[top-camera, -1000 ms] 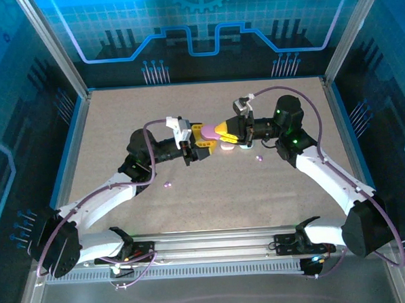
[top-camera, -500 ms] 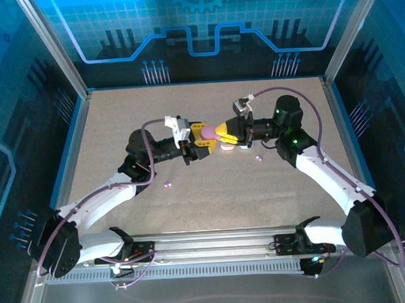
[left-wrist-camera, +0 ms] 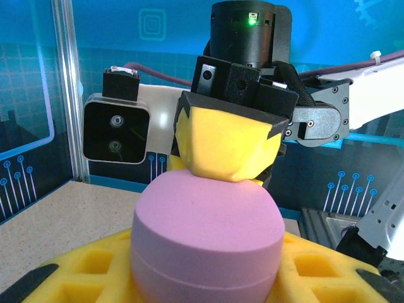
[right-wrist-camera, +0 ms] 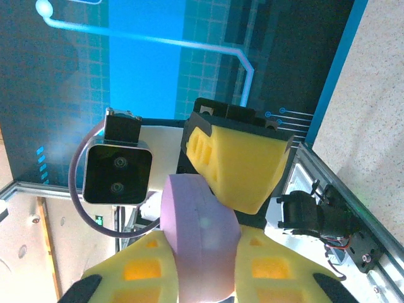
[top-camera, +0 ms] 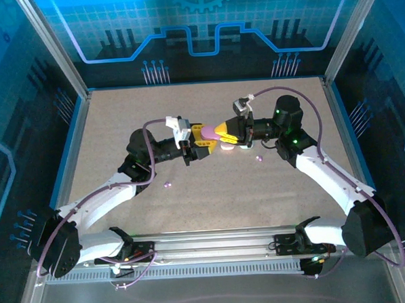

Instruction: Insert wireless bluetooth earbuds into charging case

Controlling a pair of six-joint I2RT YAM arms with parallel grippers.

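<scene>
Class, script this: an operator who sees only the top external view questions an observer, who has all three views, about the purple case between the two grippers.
Operator: Is the purple case open?
Observer: No. The left wrist view shows its lid down, with a thin seam ringing it.
Operator: How is it gripped?
Observer: The left gripper flanks its sides with both pads; the right gripper clamps its far upper edge, fingers together.

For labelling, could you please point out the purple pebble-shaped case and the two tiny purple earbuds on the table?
Purple pebble-shaped case (left-wrist-camera: 207, 218): left wrist view, its upper face.
Left purple earbud (top-camera: 167, 185): top view, its middle.
Right purple earbud (top-camera: 259, 159): top view, its middle.
</scene>
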